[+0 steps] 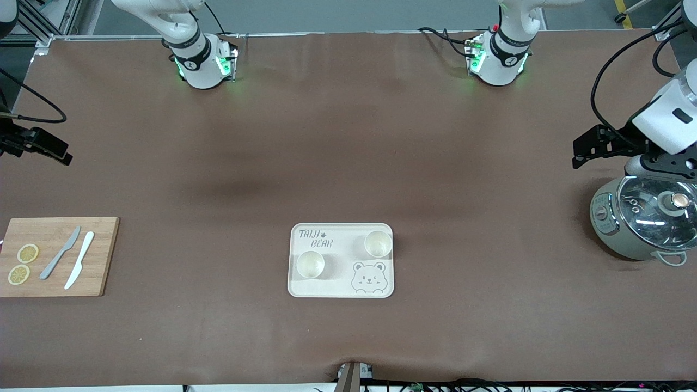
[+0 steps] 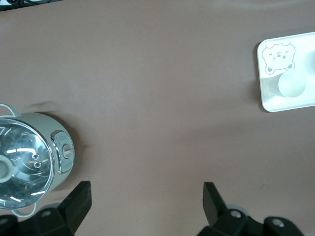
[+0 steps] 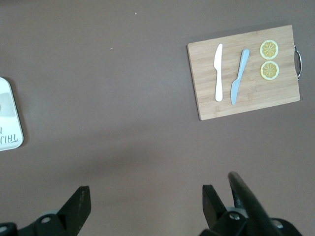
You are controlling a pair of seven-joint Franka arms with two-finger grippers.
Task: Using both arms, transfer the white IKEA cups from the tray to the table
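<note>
Two white IKEA cups stand upright on a cream tray (image 1: 340,288) printed with a bear and the words TAIJI BEAR, which lies on the brown table (image 1: 348,163) midway between the two arms' ends and in the half nearer the front camera. One cup (image 1: 310,265) sits toward the right arm's end of the tray, just under the lettering and beside the bear drawing; the other cup (image 1: 378,243) sits toward the left arm's end, farther from the front camera than the first and just above the bear's head. The two cups are apart from each other, and neither is touched by a gripper. In the left wrist view only one cup (image 2: 292,83) shows, next to the bear print on the tray's corner. The left gripper (image 1: 591,147) hangs in the air at the left arm's end of the table, above the table surface right beside a grey-green cooker (image 1: 642,223) with a glass lid; its fingers (image 2: 78,204) are spread wide with nothing between them. The right gripper (image 1: 43,144) hangs over the table at the right arm's end, likewise spread wide and empty, its fingers (image 3: 78,206) well apart. Nearer the front camera at that same end lies a wooden cutting board (image 1: 101,256) carrying two lemon slices (image 1: 23,263), a grey knife (image 1: 60,253) and a white knife (image 1: 79,260) side by side.
</note>
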